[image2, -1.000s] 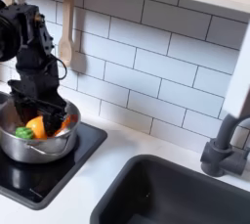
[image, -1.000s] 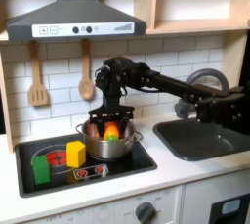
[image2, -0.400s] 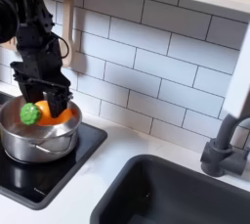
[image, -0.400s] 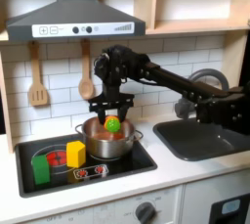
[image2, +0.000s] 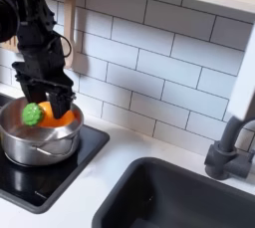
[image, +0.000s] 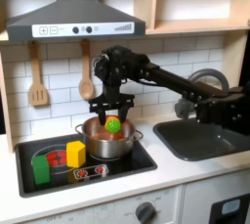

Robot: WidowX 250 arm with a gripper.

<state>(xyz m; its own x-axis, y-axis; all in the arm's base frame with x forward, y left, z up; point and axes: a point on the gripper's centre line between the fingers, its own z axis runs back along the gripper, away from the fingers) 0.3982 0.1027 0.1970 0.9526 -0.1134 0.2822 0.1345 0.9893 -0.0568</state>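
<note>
Clamped on an orange carrot (image: 113,124), my claw (image: 113,123) hangs just above the steel pot (image: 95,146); in the second exterior view the claw (image2: 36,109) grips the same carrot (image2: 33,114) over the pot (image2: 30,149). I see the carrot's green top, joined to the orange body in my claw. The pot sits on the black stove (image: 117,170). To the pot's left in the first exterior view stand a yellow block (image: 75,154) and a green block (image: 41,168). Behind the pot, a wooden spatula and a wooden spoon hang on the tiled wall. To the pot's right in the first exterior view lies the dark sink (image: 200,138).
</note>
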